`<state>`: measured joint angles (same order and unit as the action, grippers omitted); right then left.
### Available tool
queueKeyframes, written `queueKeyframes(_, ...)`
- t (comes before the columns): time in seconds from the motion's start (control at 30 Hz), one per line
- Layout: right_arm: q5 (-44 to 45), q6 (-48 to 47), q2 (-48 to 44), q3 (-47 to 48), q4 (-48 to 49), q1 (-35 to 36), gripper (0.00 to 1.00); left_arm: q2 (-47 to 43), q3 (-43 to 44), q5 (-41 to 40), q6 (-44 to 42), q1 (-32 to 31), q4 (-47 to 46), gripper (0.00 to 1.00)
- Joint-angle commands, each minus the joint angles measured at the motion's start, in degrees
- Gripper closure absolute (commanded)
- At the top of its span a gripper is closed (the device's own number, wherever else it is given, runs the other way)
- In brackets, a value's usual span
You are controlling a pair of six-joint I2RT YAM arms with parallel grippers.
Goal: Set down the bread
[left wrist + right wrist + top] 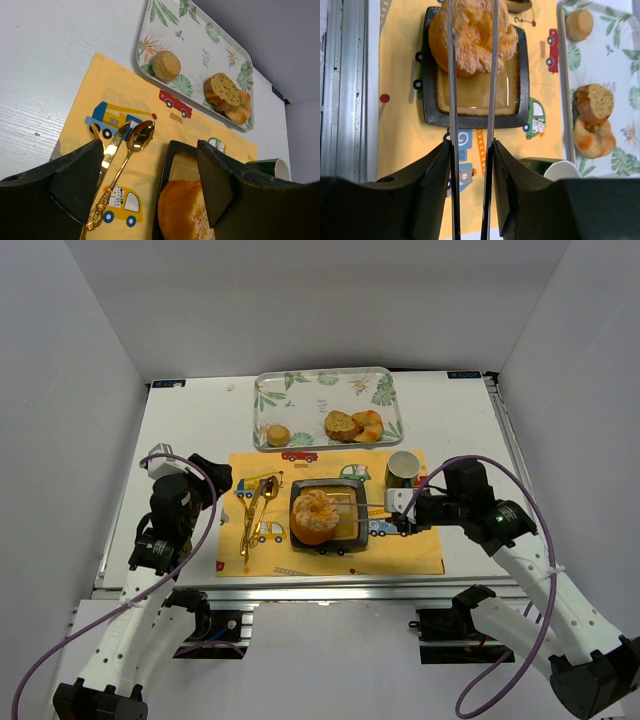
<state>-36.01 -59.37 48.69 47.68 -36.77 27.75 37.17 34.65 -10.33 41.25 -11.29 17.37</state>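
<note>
The large round bun of bread [315,515] [470,35] [187,210], with a crackled orange top, sits on the dark square plate [352,536] [475,100]. My right gripper [400,512] [470,145] is shut on a pair of metal tongs [362,507] [451,75]. The two tong arms stand a little apart and reach across the bun's top; I cannot tell whether they still pinch it. My left gripper [215,480] [150,150] hangs open near the placemat's left edge, left of the plate, holding nothing. A small flat tan round [278,434] [166,65] lies on the leaf-patterned tray [270,390].
Two more bread pieces [353,425] [592,120] lie on the tray's right side. A dark green cup [402,468] [555,167] stands right of the plate. Gold cutlery [255,510] [135,145] lies on the yellow placemat [420,550], left of the plate.
</note>
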Motion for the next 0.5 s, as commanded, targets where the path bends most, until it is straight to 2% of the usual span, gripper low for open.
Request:
queueKeyframes(0.0,-2.84,-0.48,-0.96,3.12,-0.93,-0.15,0.57,-0.78,0.06,0.48,0.23,0.30,-0.75,0.16)
queueKeyframes(0.13,-2.92,0.65,-1.23,2.85,0.99,-0.24,0.59,-0.78,0.06,0.48,0.23,0.30,-0.93,0.16)
queueKeyframes(0.23,-1.44,10.21,1.05,5.04,9.41,-0.24,0.65,-0.61,0.06,0.57,0.23,0.30,-1.19,0.16)
queueKeyframes(0.27,-0.39,16.60,4.28,5.92,12.05,-0.15,0.68,-0.52,0.06,0.57,0.23,0.30,-1.28,0.16)
queueKeyframes(0.3,1.36,19.10,6.40,7.06,14.60,-0.15,0.73,-0.43,-0.02,0.57,0.23,0.30,-1.54,0.16)
queueKeyframes(0.33,2.34,21.38,8.68,9.69,18.28,-0.15,0.75,-0.34,-0.03,0.66,0.32,0.30,-1.63,0.16)
queueKeyframes(0.47,5.95,27.73,24.38,18.99,22.53,-0.24,0.81,-0.43,-0.03,0.66,0.32,0.30,-1.63,0.18)
